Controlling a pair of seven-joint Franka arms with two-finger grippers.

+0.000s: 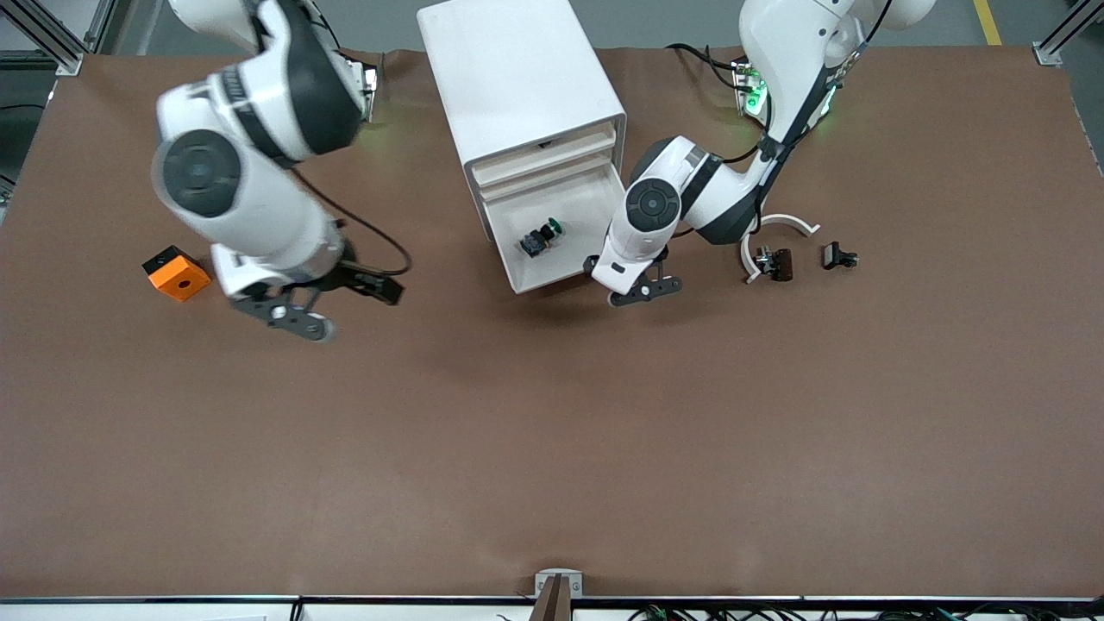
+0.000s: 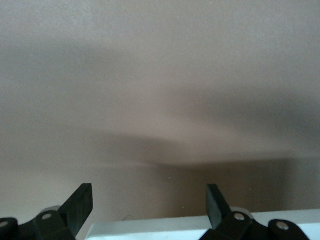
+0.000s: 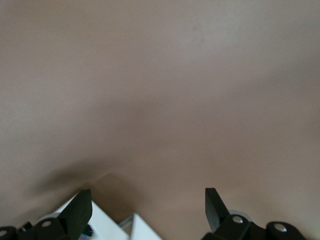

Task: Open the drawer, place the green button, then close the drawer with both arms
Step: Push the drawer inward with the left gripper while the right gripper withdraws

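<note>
The button (image 1: 543, 238) lies in the pulled-out drawer (image 1: 595, 211), the left pincer (image 1: 642, 291) at the drawer's four o'clock corner and the right pincer (image 1: 332, 306) over the bench (image 1: 552, 431), both spread apart, empty.

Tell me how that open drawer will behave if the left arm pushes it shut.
The drawer looks like thin, light plastic, so it should probably slide easily. The left tool sits off its corner; an off-centre push might skew it. The button lies loose inside and may shift.
</note>
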